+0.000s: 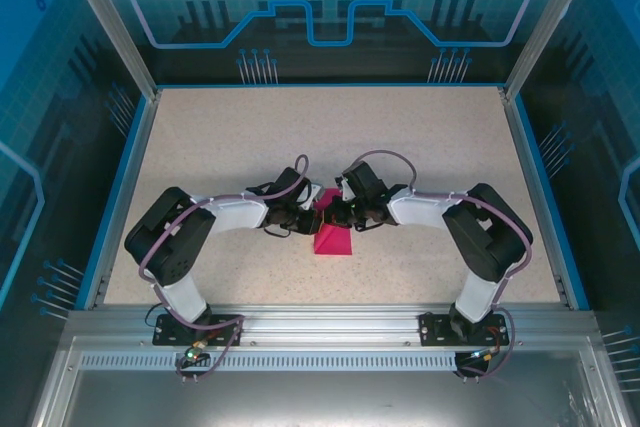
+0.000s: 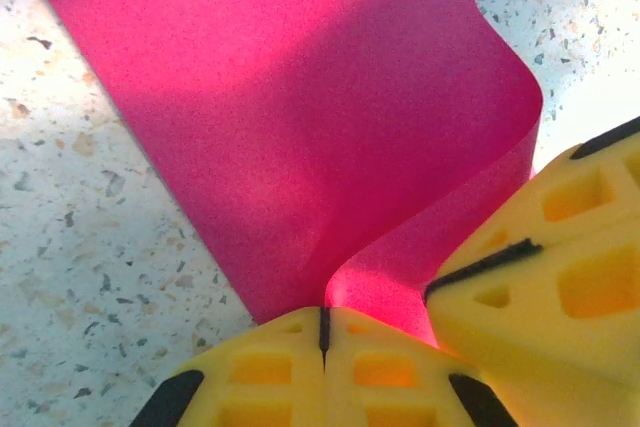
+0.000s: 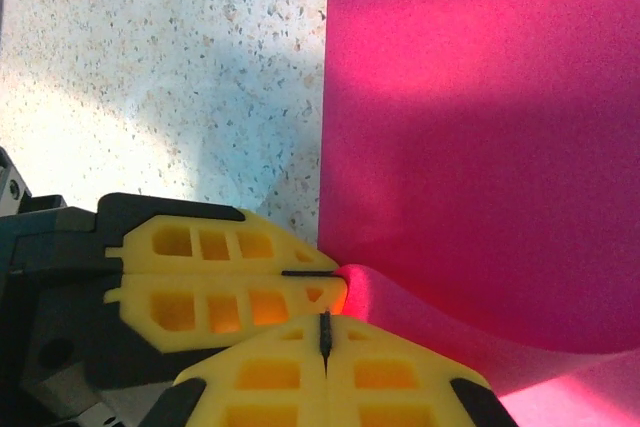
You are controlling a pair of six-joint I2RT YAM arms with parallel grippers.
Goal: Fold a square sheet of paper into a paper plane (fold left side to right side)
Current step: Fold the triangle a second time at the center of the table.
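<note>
While both arms bend in from their bases at the near edge, elbows thrown wide, the left gripper and right gripper meet nose to nose over the middle of the table. Under that meeting point lies the pink sheet, its near part flat on the speckled surface and poking out toward the bases. From overhead, wrists and cables cover the far part of the paper, and the jaws are too small to read.

Down at the left wrist it gets clearer. That gripper's yellow fingers are pressed tight together, and the sheet's edge runs right into the seam between them, pinched. The paper rises off the table there in a soft curl. The right gripper's fingers sit just to the side on the same lifted edge, jaws closed.

Over at the right wrist comes the mirror of it. Its own fingers are clamped together at the bottom, and the left gripper's fingers come in sideways, tips touching them, also closed. The raised edge curls out from where the tips meet. Beyond it the sheet lies flat, its straight side running along bare table.
</note>
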